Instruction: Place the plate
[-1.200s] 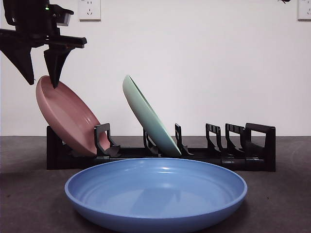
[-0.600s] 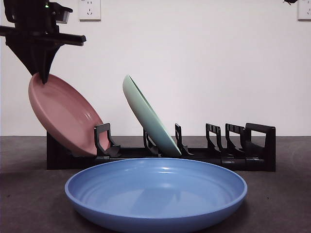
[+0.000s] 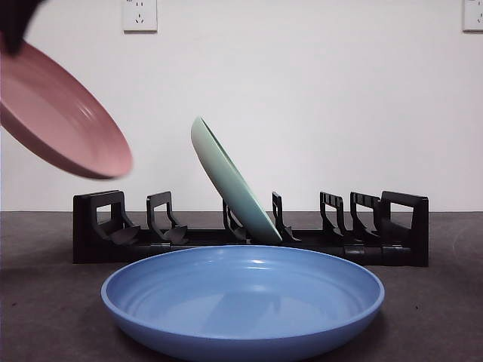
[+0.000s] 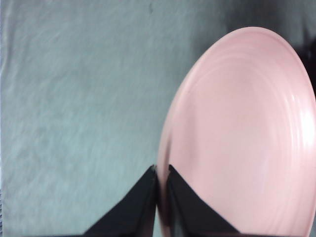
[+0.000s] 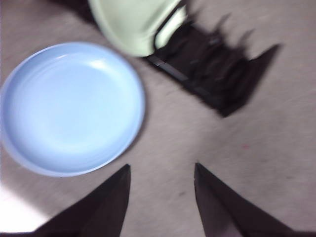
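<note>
My left gripper (image 4: 162, 170) is shut on the rim of the pink plate (image 4: 242, 138). In the front view the pink plate (image 3: 60, 113) hangs tilted in the air at the upper left, above the left end of the black rack (image 3: 249, 234); only a dark tip of the gripper (image 3: 16, 23) shows at the top left corner. A pale green plate (image 3: 230, 181) leans in a middle slot of the rack. A blue plate (image 3: 241, 298) lies flat on the table in front of the rack. My right gripper (image 5: 160, 170) is open and empty, high above the table beside the blue plate (image 5: 71, 106).
The rack's two left slots (image 3: 113, 222) and its right slots (image 3: 355, 219) hold nothing. The right wrist view shows the green plate (image 5: 133, 22) and the rack (image 5: 212, 74) from above. A white wall with sockets stands behind.
The pink plate has been lifted out of the rack's left slot, up and to the left. The left gripper closed on its rim and rose nearly out of the front view.
</note>
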Robot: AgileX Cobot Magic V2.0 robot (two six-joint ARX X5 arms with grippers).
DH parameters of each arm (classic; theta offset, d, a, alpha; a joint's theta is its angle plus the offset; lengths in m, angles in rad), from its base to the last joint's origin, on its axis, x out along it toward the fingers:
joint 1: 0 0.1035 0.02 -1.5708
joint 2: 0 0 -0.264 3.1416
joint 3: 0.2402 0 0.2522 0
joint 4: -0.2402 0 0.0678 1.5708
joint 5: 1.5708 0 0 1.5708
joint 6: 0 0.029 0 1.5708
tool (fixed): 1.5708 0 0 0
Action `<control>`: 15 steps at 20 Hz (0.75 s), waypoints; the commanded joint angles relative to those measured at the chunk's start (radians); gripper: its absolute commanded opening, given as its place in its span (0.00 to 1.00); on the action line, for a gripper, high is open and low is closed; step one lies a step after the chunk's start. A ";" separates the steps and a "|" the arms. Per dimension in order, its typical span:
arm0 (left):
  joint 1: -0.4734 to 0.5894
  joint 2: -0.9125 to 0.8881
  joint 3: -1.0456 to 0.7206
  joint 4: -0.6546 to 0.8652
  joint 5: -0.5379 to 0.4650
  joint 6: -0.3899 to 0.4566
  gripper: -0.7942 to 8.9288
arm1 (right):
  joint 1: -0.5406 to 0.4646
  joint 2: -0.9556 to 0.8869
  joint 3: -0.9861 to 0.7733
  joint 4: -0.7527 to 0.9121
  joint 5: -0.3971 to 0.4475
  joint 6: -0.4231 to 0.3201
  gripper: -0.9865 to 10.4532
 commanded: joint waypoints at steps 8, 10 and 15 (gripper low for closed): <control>-0.007 -0.253 -0.180 0.035 0.267 -0.027 0.10 | 0.010 -0.041 0.013 0.008 0.062 0.013 0.27; -0.013 -0.312 -0.277 0.085 0.333 -0.048 0.10 | 0.010 -0.048 0.013 0.008 0.062 0.014 0.27; -0.042 -0.416 -0.523 0.225 0.416 -0.129 0.10 | 0.010 -0.054 0.014 0.008 0.062 0.017 0.27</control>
